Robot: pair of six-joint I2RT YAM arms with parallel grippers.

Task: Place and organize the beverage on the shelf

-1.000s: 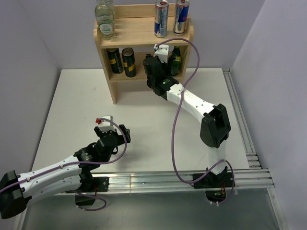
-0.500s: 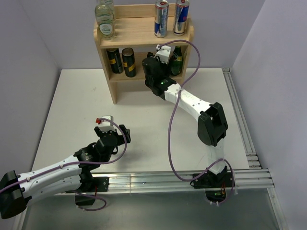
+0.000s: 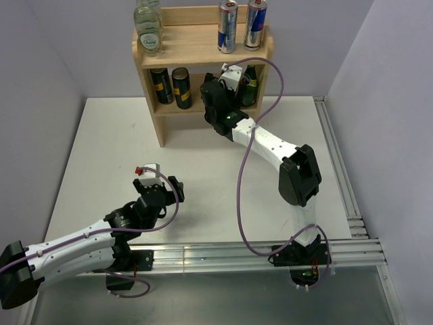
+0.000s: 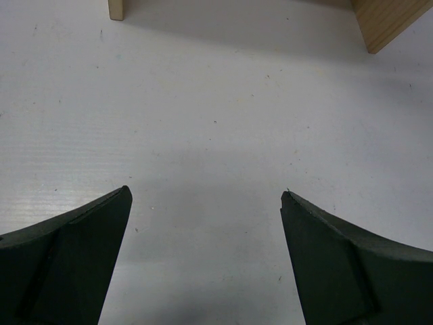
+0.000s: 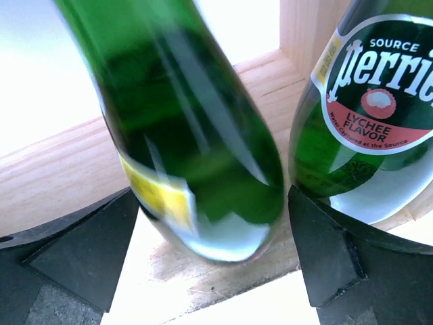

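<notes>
Fingers (image 5: 74,250) of the right gripper (image 5: 213,223) stood one on each side of a green bottle (image 5: 203,149), opened wide. That bottle leaned, its base at the front edge of a shelf (image 5: 61,176) board. Its yellow label patch was blurred and showed no legible writing. Just beside it on the right, a second bottle (image 5: 365,115) stood on the same board, reading "SOURCE Perrier" and "LYCHEE FLAVOR"; the line beneath was too fine to read. Both bottles were cut off above.

In the left wrist view, the left gripper (image 4: 206,203) hung spread wide over the white table (image 4: 216,101), holding and touching nothing. Two wooden shelf feet were cropped at the top edge.

From above, two silver-and-blue cans (image 3: 226,27) stood on the top tier's right, and clear glass bottles (image 3: 149,30) on its left, their label text unreadable. Two black-and-gold cans (image 3: 170,86) stood on the middle tier's left. The right arm reached into that tier's right side, where its wrist hid the fingertips.
</notes>
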